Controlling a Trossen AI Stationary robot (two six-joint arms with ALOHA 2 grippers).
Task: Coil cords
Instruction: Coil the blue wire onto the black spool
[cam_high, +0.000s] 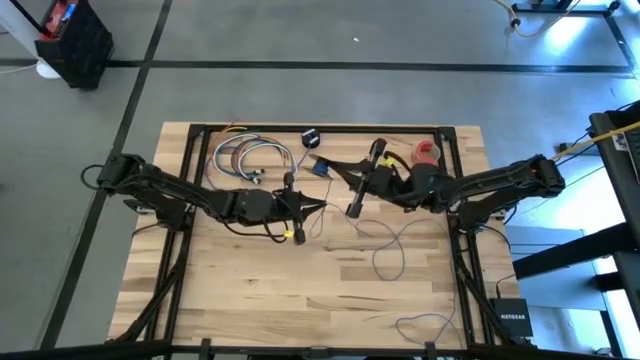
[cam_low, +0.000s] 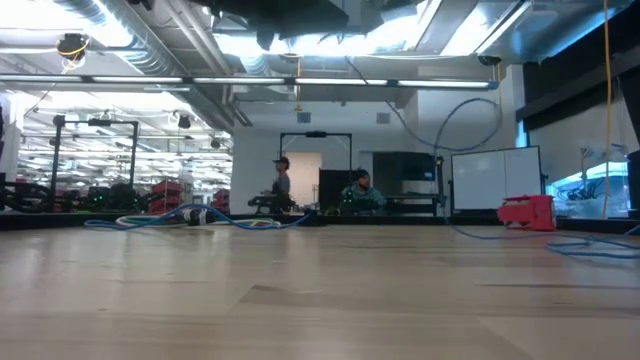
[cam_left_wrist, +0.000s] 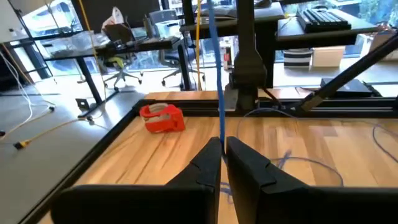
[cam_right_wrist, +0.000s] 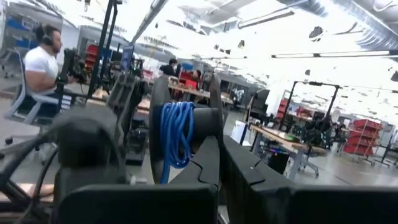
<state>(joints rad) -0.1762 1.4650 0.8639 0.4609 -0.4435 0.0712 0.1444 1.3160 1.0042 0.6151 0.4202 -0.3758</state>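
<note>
The thin bluish-purple cord (cam_high: 388, 250) lies in loose loops on the table's right half, and more of it (cam_high: 425, 324) lies near the front edge. My left gripper (cam_high: 303, 207) sits at mid-table, shut on a stretch of the cord (cam_left_wrist: 217, 93). My right gripper (cam_high: 383, 180) is just right of it, shut at a black reel (cam_right_wrist: 163, 127) with blue cord wound on it (cam_right_wrist: 177, 134). My right gripper's long black bar (cam_high: 364, 182) shows in the high view. A small black puck (cam_high: 311, 138) rests on the table near the far edge. My left gripper pinches the cord between its two fingertips (cam_left_wrist: 219, 148). From the fingers the cord runs straight and taut away toward the right arm (cam_left_wrist: 211, 56). My right gripper is shut at the black reel, but its own fingers (cam_right_wrist: 208, 163) hide the place of contact. The reel is clear of the table with its wound cord beside the fingers.
A bundle of coiled cables (cam_high: 250, 156) lies at the far left. A red tape roll (cam_high: 428, 153) stands at the far right and also shows in the left wrist view (cam_left_wrist: 163, 118). The blue cord on the reel is held up between the arms. The table frame's black rails (cam_high: 320, 128) edge the top.
</note>
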